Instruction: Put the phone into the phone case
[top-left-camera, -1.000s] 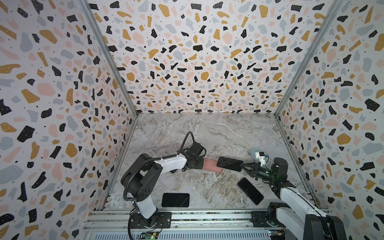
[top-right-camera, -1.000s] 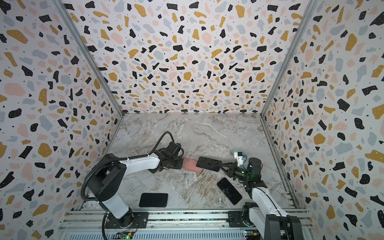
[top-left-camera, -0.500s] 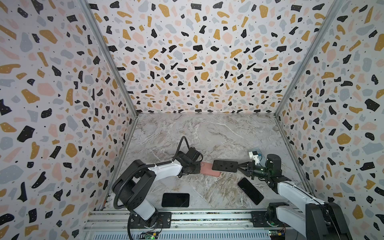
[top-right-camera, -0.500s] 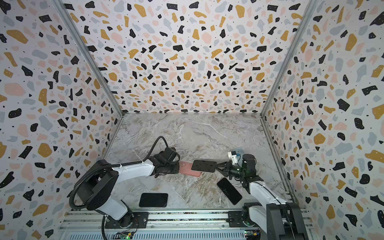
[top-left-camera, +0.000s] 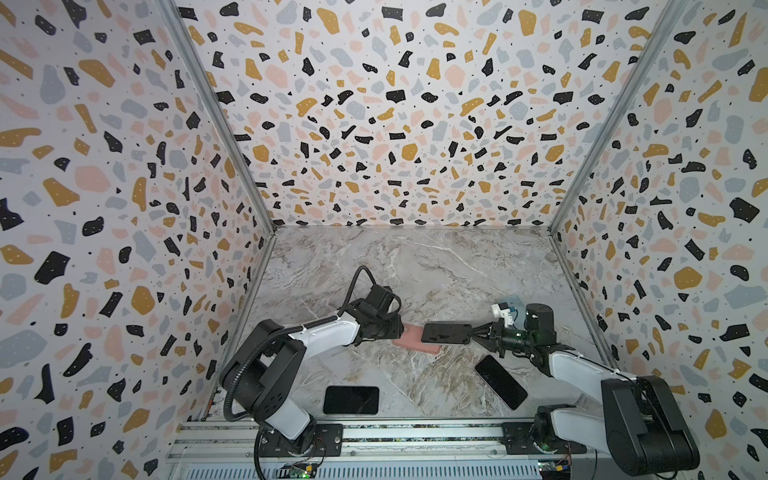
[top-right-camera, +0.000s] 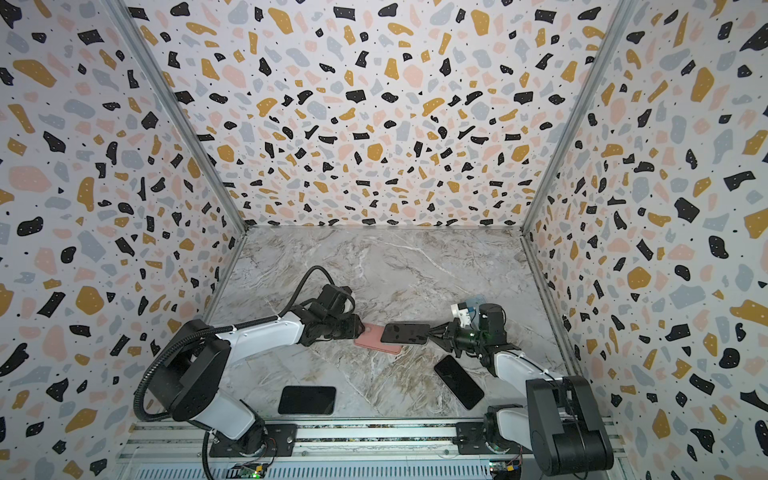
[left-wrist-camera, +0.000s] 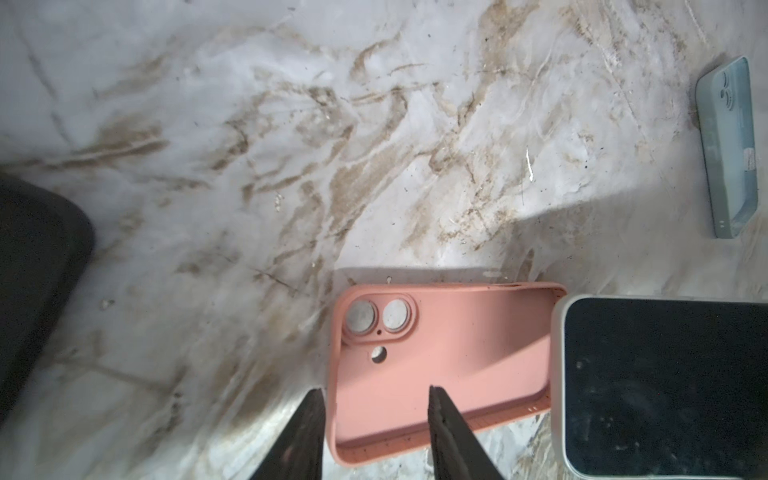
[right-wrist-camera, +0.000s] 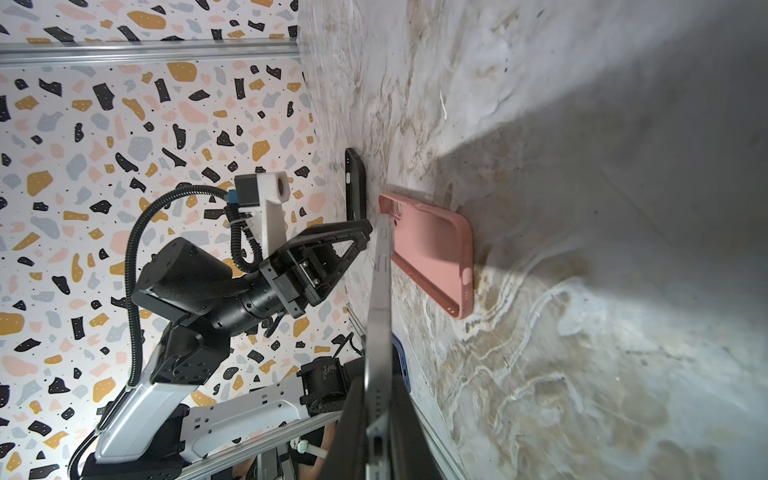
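In both top views my left gripper (top-left-camera: 397, 331) (top-right-camera: 360, 328) sits at one end of the pink phone case (top-left-camera: 411, 338) (top-right-camera: 372, 340), which lies flat on the marble table (top-left-camera: 415, 270). My right gripper (top-left-camera: 477, 333) (top-right-camera: 432, 334) is clamped on a short end of the phone (top-left-camera: 446, 333) (top-right-camera: 405, 333). It holds the phone level ahead of its tips, over the case's other end.

On the left wrist view, that gripper's fingers (left-wrist-camera: 307, 436) stand apart, astride the case corner below the camera holes. The phone covers the case's end furthest from them.

On the right wrist view, the phone runs edge-on from the closed jaws toward the case. I cannot tell whether they touch.
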